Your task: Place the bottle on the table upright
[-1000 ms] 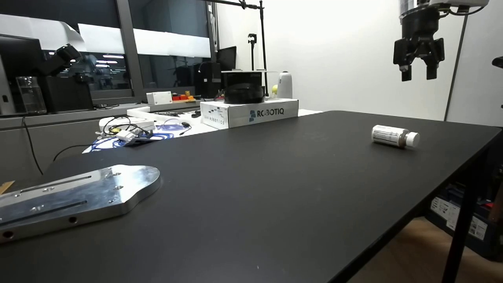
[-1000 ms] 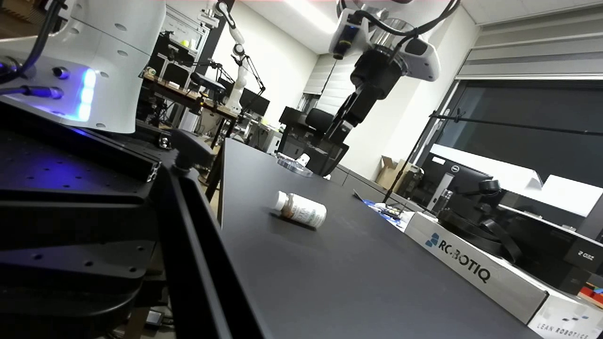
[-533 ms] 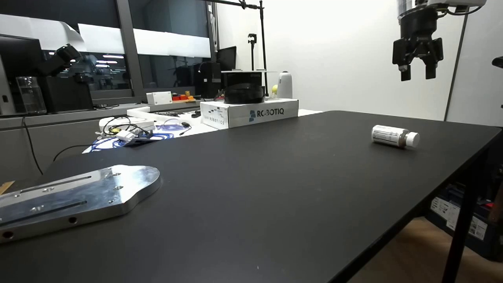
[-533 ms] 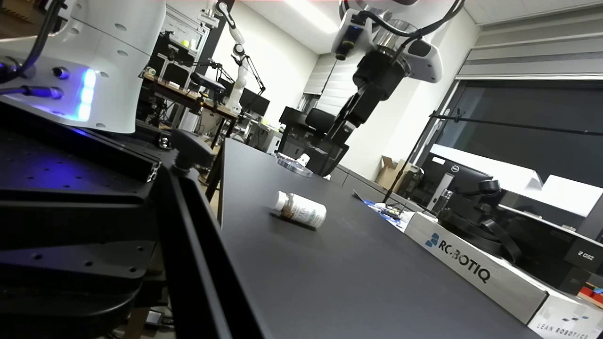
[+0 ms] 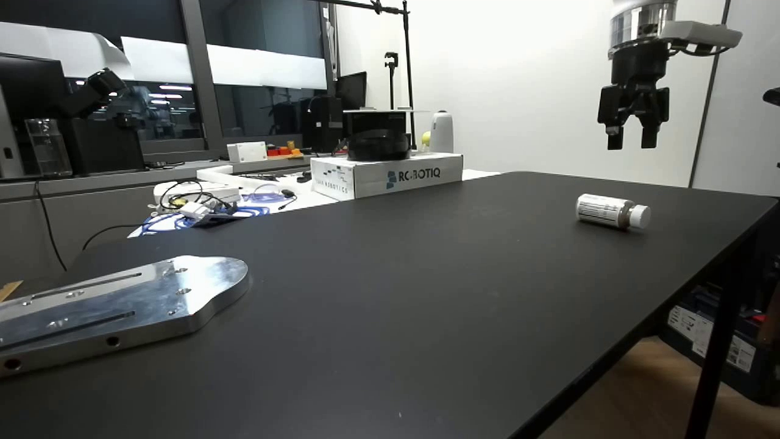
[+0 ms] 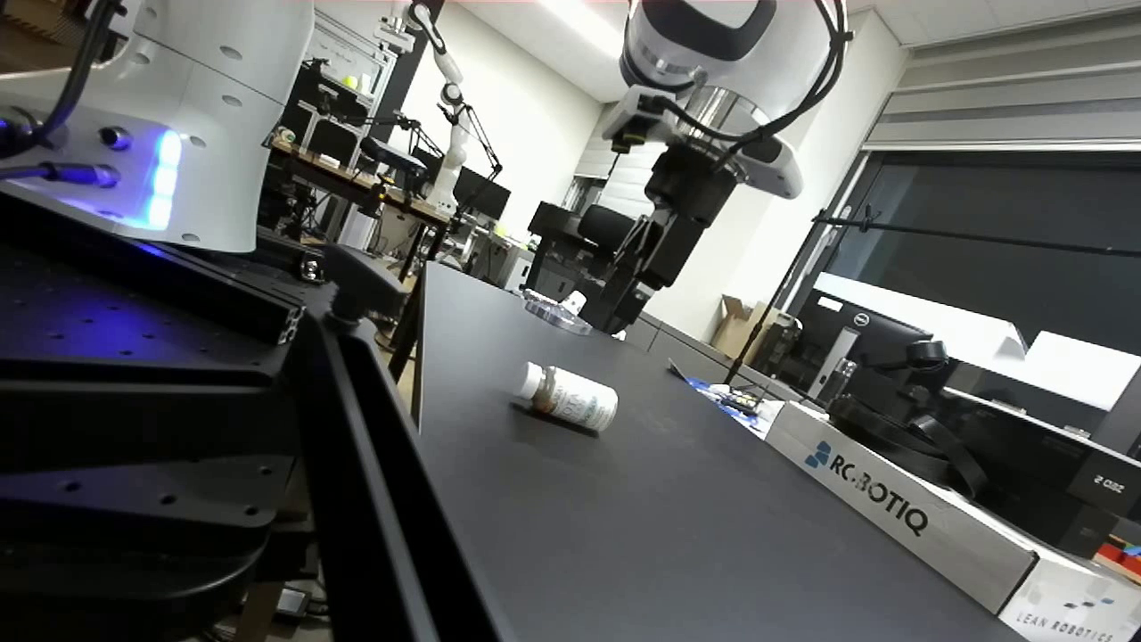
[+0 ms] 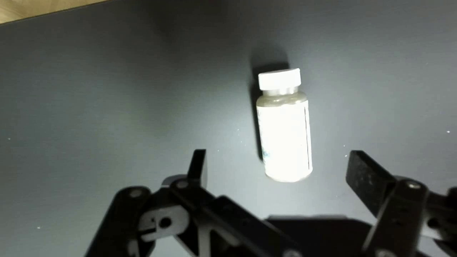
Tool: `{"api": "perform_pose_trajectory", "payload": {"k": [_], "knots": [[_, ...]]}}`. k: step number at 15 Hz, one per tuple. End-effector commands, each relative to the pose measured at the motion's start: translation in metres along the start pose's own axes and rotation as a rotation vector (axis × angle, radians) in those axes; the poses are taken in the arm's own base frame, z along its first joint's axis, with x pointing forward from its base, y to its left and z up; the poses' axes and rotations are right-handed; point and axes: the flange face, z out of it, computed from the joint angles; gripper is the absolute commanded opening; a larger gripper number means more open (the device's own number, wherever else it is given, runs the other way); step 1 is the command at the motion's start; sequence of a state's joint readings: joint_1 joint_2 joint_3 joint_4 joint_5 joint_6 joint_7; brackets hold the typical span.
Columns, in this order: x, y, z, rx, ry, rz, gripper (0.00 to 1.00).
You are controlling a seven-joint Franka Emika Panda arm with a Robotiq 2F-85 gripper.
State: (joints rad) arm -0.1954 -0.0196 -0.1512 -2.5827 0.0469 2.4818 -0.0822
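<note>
A small bottle with a white label and white cap lies on its side on the black table (image 5: 426, 274). The bottle shows in both exterior views (image 5: 603, 211) (image 6: 578, 399) and in the wrist view (image 7: 285, 139), where its cap points to the top of the picture. My gripper (image 5: 632, 141) hangs well above the table and the bottle, pointing down, open and empty. It also shows in an exterior view (image 6: 619, 308). In the wrist view the fingers (image 7: 369, 182) stand wide apart, one on each side of the bottle's base end, not touching it.
A shiny metal plate (image 5: 140, 299) lies at the other end of the table. A white Robotiq box (image 5: 408, 175) with black gear on top stands along the table's side. Loose cables (image 5: 201, 207) lie near it. The table edge (image 5: 646, 323) runs near the bottle's cap.
My gripper has moved down, and slightly to the left in both exterior views, mostly during the last half second. It stays open. The bottle has not moved.
</note>
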Motion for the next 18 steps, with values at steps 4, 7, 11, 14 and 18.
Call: {"api": "perform_pose_trajectory", "payload": {"k": [4, 7, 11, 14, 18], "knots": [[0.010, 0.005, 0.048, -0.036, 0.019, -0.039, 1.00], [0.012, 0.003, 0.068, -0.052, 0.021, -0.058, 1.00], [0.013, -0.003, 0.091, -0.066, 0.007, -0.076, 1.00], [0.013, -0.008, 0.101, -0.077, 0.003, -0.093, 1.00], [0.013, -0.016, 0.106, -0.079, -0.003, -0.105, 1.00]]}}
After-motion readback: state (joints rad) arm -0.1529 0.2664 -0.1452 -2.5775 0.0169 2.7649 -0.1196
